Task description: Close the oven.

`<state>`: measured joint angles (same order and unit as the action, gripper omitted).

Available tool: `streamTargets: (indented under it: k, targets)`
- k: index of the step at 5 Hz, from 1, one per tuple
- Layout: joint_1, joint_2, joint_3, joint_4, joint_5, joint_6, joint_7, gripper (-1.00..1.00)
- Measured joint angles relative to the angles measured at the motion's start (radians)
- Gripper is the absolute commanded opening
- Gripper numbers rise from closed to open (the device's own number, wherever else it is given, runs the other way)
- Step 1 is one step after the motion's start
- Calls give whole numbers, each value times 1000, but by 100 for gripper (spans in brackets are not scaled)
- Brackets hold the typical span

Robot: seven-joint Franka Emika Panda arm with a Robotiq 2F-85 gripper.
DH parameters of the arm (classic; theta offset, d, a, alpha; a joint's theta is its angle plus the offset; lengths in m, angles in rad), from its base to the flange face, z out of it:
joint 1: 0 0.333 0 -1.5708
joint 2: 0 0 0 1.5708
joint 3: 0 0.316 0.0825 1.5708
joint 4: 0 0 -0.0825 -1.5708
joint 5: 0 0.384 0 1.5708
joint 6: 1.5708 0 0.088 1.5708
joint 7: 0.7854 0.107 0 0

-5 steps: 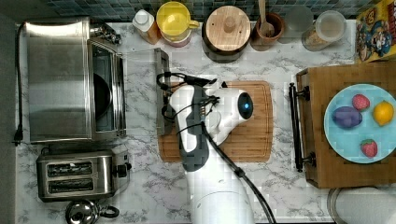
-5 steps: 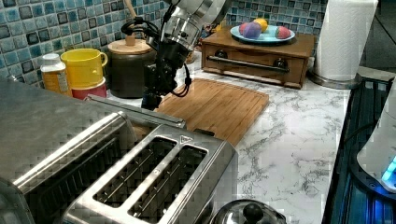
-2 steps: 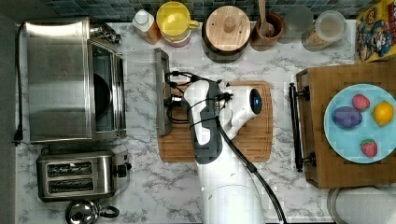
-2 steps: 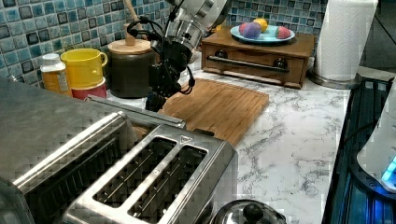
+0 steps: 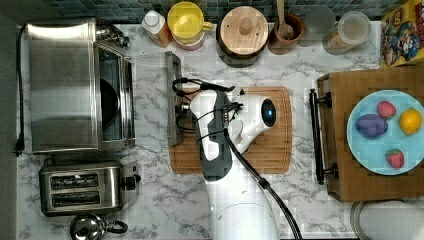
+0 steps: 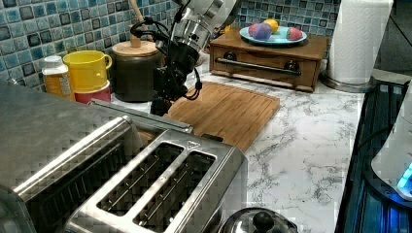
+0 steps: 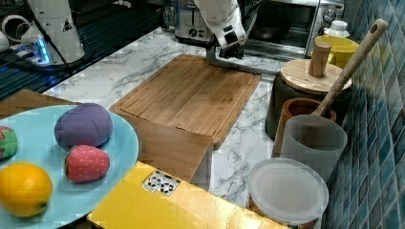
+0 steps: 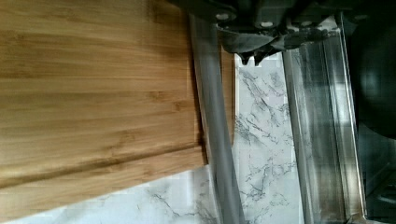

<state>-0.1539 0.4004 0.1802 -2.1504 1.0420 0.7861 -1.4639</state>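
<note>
We see the oven at the top view's left on a white marbled tabletop backed by blue tiles, its glass door hanging open. The jaws sit at the door's handle; they are nearly shut. No writing is readable.

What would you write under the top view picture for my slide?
Robot claw at the open oven door's handle.

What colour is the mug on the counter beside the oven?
Yellow; the mug shows best in the left view, standing behind the open oven.
</note>
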Motion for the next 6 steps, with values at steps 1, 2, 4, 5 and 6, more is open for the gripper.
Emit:
streamTargets:
  k: [1, 2, 4, 5, 6]
  targets:
    - [-4, -31, 19, -27, -1, 35, -5, -100]
    - [-11, -99, 49, -51, -1, 38, 2, -100]
    - [36, -225, 138, -47, -326, 108, 272, -100]
    - [115, -252, 160, -31, -691, 177, 617, -100]
    - [174, -276, 187, -20, -882, 206, 834, -100]
